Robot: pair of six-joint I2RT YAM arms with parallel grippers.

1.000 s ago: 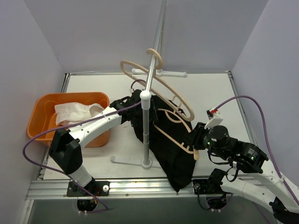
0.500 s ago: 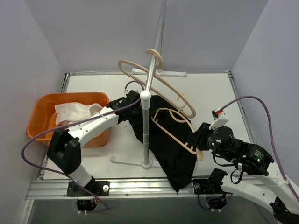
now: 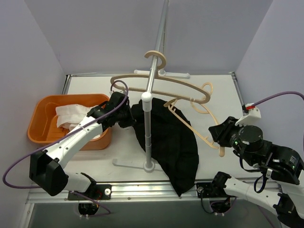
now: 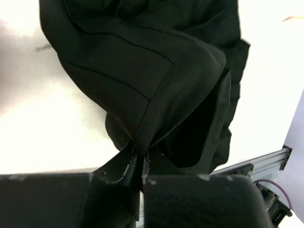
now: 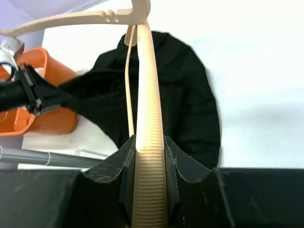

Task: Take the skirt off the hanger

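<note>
The black skirt (image 3: 171, 142) lies bunched on the table around the rack's post, and it also fills the left wrist view (image 4: 142, 61). My left gripper (image 3: 122, 116) is at its upper left edge and shut on a fold of the skirt (image 4: 140, 159). My right gripper (image 3: 219, 134) is to the skirt's right, shut on the ribbed end of the beige hanger (image 3: 221, 149). That hanger's arm (image 5: 147, 85) runs from the right gripper (image 5: 149, 142) up over the skirt (image 5: 190, 95). Whether the hanger's far end still touches the cloth I cannot tell.
An orange bin (image 3: 42, 118) holding white cloth (image 3: 76, 116) stands at the left. The metal rack post (image 3: 147, 128) rises mid-table, its rail running to the back. A second beige hanger (image 3: 161, 84) hangs on that rail.
My left gripper shut on the skirt's edge and drew back to the left. My right gripper pulled the hanger to the right, off the skirt. The hanger on the rail swung round.
</note>
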